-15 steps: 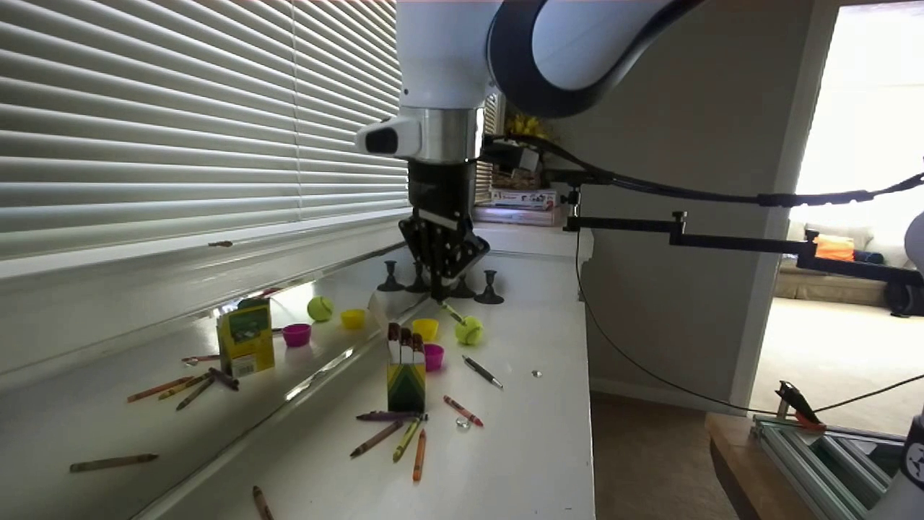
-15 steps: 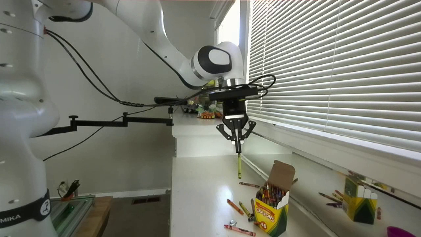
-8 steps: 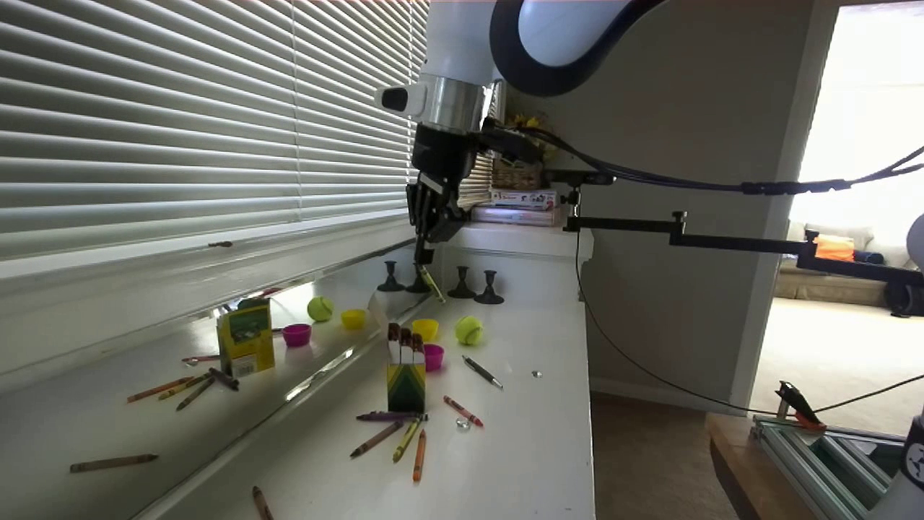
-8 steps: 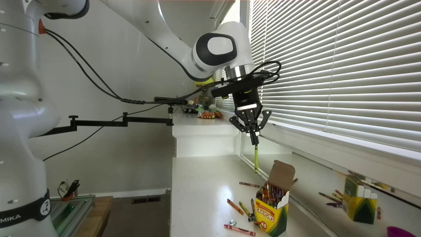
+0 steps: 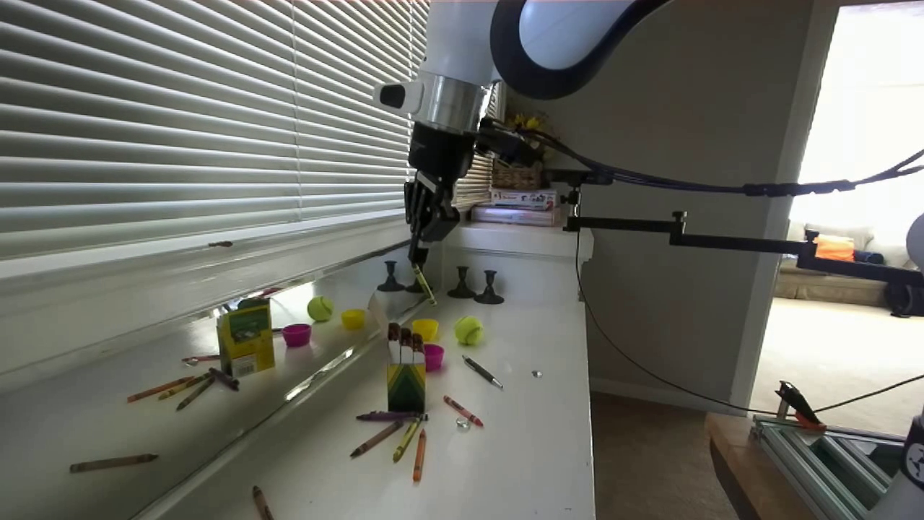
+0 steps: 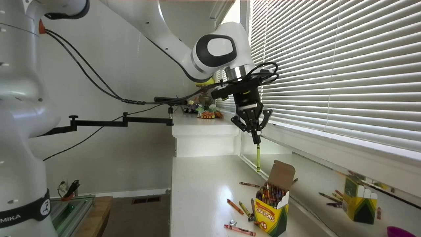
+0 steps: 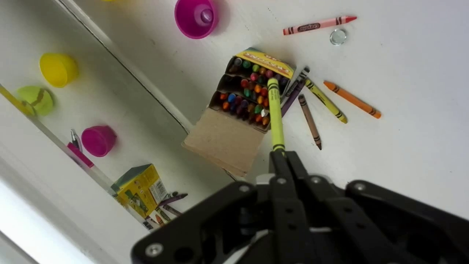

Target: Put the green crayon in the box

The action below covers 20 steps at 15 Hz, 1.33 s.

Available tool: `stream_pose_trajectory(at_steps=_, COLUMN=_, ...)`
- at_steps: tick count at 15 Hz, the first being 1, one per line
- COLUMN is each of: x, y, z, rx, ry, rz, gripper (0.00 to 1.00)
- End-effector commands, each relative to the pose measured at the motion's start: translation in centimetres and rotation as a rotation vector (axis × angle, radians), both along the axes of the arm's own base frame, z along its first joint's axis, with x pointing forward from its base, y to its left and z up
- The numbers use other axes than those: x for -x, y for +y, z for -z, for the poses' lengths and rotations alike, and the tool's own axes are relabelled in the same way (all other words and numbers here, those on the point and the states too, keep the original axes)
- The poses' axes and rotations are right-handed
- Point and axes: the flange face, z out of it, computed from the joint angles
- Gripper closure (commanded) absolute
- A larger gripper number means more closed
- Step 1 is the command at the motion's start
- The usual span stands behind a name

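CHANGE: in an exterior view, gripper [image 6: 256, 143] sits farther right, more tilted than a second ago | JAWS: pinched together on the green crayon [image 6: 258, 158] | PLACE: crayon hangs higher than and left of the box [image 6: 270, 215] (flap [image 6: 282, 173] raised), apart | MEANING: probably lining up; insertion remains

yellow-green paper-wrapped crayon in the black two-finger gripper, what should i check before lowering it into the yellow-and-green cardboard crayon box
1. Yellow-green paper-wrapped crayon upright: not ok, it slants in an exterior view.
2. Black two-finger gripper shut on it: ok.
3. Yellow-and-green cardboard crayon box standing upright: ok.
4. Box open: ok, its brown cardboard flap is folded back.
5. Room inside: ok, a dark gap shows in the wrist view and looks free.
6. Crayon directly over that gap: cannot tell, the views leave depth unclear.
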Motion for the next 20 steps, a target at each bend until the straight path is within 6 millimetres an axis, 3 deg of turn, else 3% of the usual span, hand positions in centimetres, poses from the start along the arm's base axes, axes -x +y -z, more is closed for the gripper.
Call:
stream_pose_trajectory(at_steps=1, x=-0.2, y=0.1, z=0.0, rx=-0.006, ry=-0.010, rz=0.010, gripper=0.99)
stream_pose_trajectory(at_steps=7, x=-0.6, y=-0.9, z=-0.1, rx=-0.158, ry=-0.051, rz=0.104, gripper=0.99)
stream_pose_trajectory(at_steps=13, x=-0.9, y=-5.6, z=0.1, rx=-0.330, ry=-0.152, rz=0.310, gripper=0.99)
stream_pose_trajectory(at_steps=20, x=-0.7, y=-9.7, z=1.7, rx=-0.324, ry=-0.188, rz=0.407, gripper=0.99)
